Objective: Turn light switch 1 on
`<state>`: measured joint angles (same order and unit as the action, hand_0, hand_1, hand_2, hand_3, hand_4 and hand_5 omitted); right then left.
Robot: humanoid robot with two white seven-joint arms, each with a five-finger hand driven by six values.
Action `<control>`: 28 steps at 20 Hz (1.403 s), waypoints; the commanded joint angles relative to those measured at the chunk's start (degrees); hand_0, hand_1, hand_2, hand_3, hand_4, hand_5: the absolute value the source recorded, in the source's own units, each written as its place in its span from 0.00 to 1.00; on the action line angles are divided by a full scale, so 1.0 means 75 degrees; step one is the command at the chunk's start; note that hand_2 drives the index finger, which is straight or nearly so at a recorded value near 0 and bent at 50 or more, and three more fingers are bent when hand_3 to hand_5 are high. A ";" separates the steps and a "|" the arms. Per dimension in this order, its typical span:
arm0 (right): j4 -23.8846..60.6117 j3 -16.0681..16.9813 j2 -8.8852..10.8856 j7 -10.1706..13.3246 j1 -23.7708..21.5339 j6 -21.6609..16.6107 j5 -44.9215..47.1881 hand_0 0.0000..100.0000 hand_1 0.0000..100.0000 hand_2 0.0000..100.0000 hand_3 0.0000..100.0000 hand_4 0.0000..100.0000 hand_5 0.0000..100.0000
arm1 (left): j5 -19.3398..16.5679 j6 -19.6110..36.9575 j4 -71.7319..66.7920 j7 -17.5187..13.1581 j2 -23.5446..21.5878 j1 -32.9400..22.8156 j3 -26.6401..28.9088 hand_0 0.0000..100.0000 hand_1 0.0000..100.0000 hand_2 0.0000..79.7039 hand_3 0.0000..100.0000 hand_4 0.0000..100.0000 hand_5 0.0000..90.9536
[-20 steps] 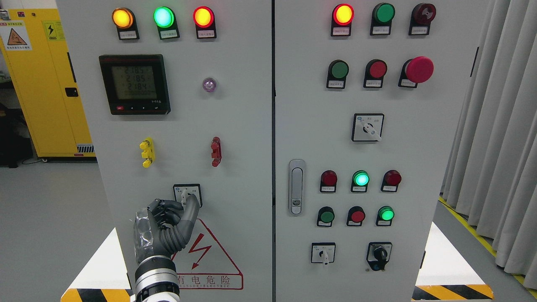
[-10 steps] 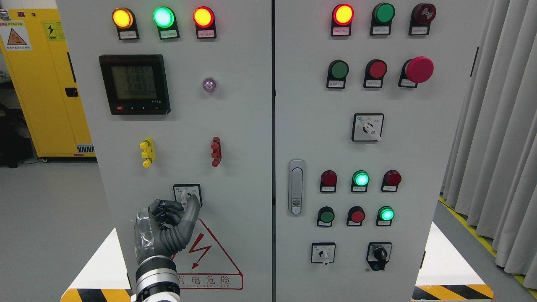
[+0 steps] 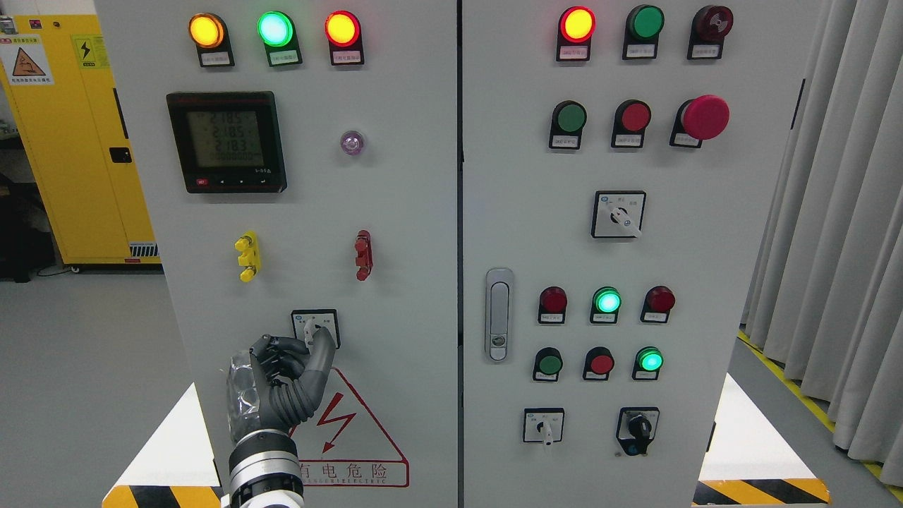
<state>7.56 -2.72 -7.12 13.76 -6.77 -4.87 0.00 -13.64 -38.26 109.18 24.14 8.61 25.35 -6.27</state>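
Note:
A small rotary switch (image 3: 329, 318) with a black-framed white plate sits low on the left cabinet door (image 3: 409, 212), above a red warning triangle (image 3: 353, 437). Its white knob (image 3: 309, 327) stands nearly upright. My left hand (image 3: 313, 341) rises from the bottom edge. Its thumb and curled fingers (image 3: 282, 353) pinch the knob from below, hiding the lower part of the plate. The right arm is out of the picture.
The left door also carries three lit lamps, a digital meter (image 3: 226, 141), and yellow (image 3: 247, 256) and red (image 3: 363, 255) terminals. The right door has more lamps, buttons, selector switches, and a door handle (image 3: 499, 314). A yellow cabinet (image 3: 77, 141) stands at left, with curtains at right.
My left hand has stayed on the knob, with the wrist shifted very slightly to the right. The knob's angle looks the same.

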 commanded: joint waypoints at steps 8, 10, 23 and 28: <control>0.0000 0.0000 0.0000 0.0005 0.0000 0.0005 0.0223 0.00 0.50 0.04 0.00 0.00 0.00 | 0.0014 0.0003 -0.0015 0.0016 0.0000 0.0007 -0.0043 0.52 0.64 0.83 0.94 0.86 0.90; 0.0000 0.0000 0.0000 0.0005 0.0000 0.0005 0.0223 0.00 0.50 0.04 0.00 0.00 0.00 | 0.0014 0.0003 -0.0015 0.0016 0.0000 0.0007 -0.0090 0.53 0.63 0.83 0.94 0.86 0.90; 0.0000 0.0000 0.0000 0.0005 0.0000 0.0005 0.0223 0.00 0.50 0.04 0.00 0.00 0.00 | 0.0026 0.0003 -0.0015 0.0005 0.0000 0.0007 -0.0113 0.59 0.56 0.84 0.95 0.86 0.89; 0.0000 0.0000 0.0000 -0.0006 0.0000 0.0005 0.0223 0.00 0.50 0.04 0.00 0.00 0.00 | 0.0038 0.0003 -0.0015 0.0005 0.0000 0.0007 -0.0101 0.60 0.56 0.84 0.95 0.87 0.90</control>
<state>7.56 -2.72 -7.12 13.76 -6.77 -4.87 0.00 -13.44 -38.22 109.08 24.15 8.62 25.41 -6.98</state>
